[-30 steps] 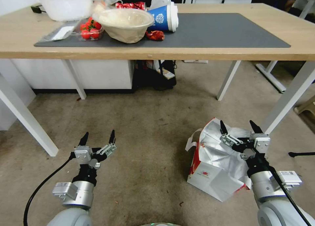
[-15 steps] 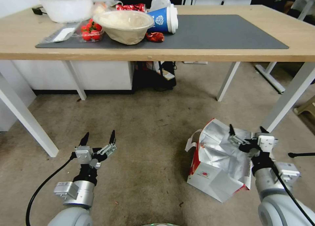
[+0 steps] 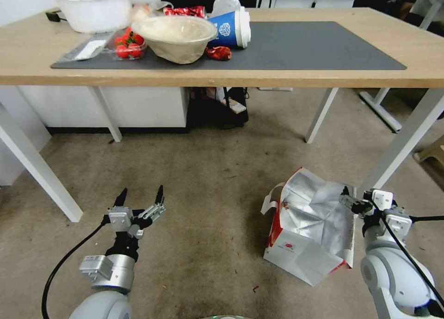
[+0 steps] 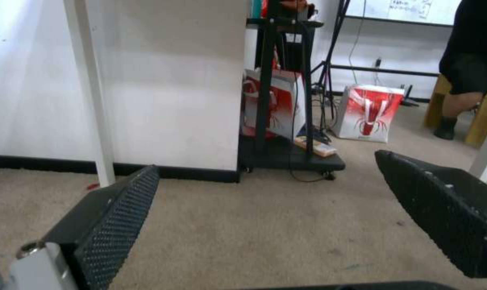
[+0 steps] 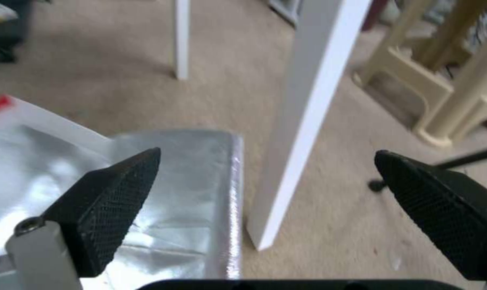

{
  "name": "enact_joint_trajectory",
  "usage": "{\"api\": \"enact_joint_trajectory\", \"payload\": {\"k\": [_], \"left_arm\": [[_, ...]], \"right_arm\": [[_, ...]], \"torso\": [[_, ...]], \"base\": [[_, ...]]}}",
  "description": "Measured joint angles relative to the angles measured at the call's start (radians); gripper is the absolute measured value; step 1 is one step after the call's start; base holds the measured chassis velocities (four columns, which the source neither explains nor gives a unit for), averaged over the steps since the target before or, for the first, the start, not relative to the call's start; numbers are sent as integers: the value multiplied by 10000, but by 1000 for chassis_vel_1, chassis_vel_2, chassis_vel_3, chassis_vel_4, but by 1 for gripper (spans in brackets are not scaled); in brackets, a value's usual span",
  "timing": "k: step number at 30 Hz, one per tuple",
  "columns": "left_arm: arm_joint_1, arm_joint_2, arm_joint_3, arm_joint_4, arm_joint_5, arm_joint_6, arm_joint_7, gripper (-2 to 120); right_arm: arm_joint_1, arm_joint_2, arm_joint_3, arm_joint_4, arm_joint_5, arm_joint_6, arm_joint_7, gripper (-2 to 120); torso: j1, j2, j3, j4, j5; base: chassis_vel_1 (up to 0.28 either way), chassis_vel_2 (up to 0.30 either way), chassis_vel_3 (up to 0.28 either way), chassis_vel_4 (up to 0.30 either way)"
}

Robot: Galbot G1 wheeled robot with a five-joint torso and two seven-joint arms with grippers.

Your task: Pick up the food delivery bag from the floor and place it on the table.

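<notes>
Bag (image 3: 311, 226) sits on the floor (image 3: 203, 189), just in front of the table's (image 3: 323, 76) front-right leg (image 3: 407, 138), mouth up and crumpled so the foil lining faces the head cam. White strap handle (image 3: 270, 199) hangs off the bag's left edge. Not on the table yet; the lift hasn't started.

Right gripper (image 3: 364, 201) is down at the bag's far right rim, fingers spread wide. In the right wrist view one fingertip (image 5: 114, 193) is over the foil flap (image 5: 190, 181) and the other is out over bare carpet past the leg, so the rim edge lies between the jaws. Reads as lining up to pinch that rim. Nothing clamped; can't tell if the pad touches the foil.

Left gripper (image 3: 138, 204) hangs low over the floor well left of the bag, also wide and empty. Looks parked, out of the way.

The mat (image 3: 314, 46) is crowded at its left end: bowl (image 3: 175, 34), blue cup (image 3: 231, 26), tomatoes (image 3: 127, 43), white tub (image 3: 92, 6). Its right half is bare and directly above the bag, so that's the natural drop spot.

Risks:
- table leg is just beside the rim; tight clearance for the outer finger
- paper and foil are thin and creased; a one-edge pinch may tear or let the bag sag and tilt on the lift
</notes>
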Motion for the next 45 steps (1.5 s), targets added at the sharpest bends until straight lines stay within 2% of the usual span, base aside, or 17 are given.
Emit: {"api": "enact_joint_trajectory", "payload": {"k": [19, 23, 30, 31, 33, 35, 36, 38, 40, 44, 45], "left_arm": [[48, -20, -42, 7, -3, -157, 8, 100], [60, -38, -49, 8, -3, -198, 8, 100], [73, -28, -84, 56, -2, -282, -3, 100], [73, -28, -84, 56, -2, -282, -3, 100], [66, -33, -70, 84, 4, -297, -5, 100], [64, -34, -64, 94, 7, -301, -5, 100], [57, -31, -54, 103, 12, -302, -5, 100], [53, -26, -52, 105, 13, -302, -5, 100], [40, -3, -49, 110, 15, -302, -7, 100], [33, 0, -40, 115, 16, -301, -7, 100], [31, -5, -32, 118, 17, -299, -7, 100]], "right_arm": [[1828, -670, -1001, -2717, 1577, -1022, 819, 99], [2021, -706, -1150, -3003, 2014, -1197, 952, 89], [2010, -622, -1187, -2977, 2340, -1380, 992, 62], [2010, -622, -1187, -2977, 2340, -1380, 992, 62], [1980, -605, -1173, -2969, 2339, -1383, 984, 50], [1959, -601, -1164, -2957, 2339, -1382, 978, 47], [1927, -602, -1142, -2933, 2334, -1382, 965, 40], [1911, -603, -1123, -2923, 2330, -1382, 957, 39], [1847, -622, -1070, -2880, 2324, -1381, 918, 24], [1800, -642, -1047, -2827, 2324, -1377, 868, 15], [1747, -669, -1031, -2759, 2328, -1362, 796, 8]], "torso": [[1, 12, 0, 2, 1], [2, 13, -1, 2, 0], [2, 16, -1, 1, -1], [2, 16, -1, 1, -1], [2, 17, 0, 1, -1], [2, 17, 0, 1, -1], [2, 17, -1, 1, -2], [2, 18, 0, 1, -1], [2, 18, -1, 1, -1], [2, 18, -1, 1, -1], [2, 19, -1, 2, 0]], "base": [[0, 0, 0, 0], [0, 0, 0, 0], [0, 0, 0, 0], [0, 0, 0, 0], [0, 0, 0, 0], [0, 0, 0, 0], [0, 0, 0, 0], [0, 0, 0, 0], [0, 0, 0, 0], [0, 0, 0, 0], [0, 0, 0, 0]]}}
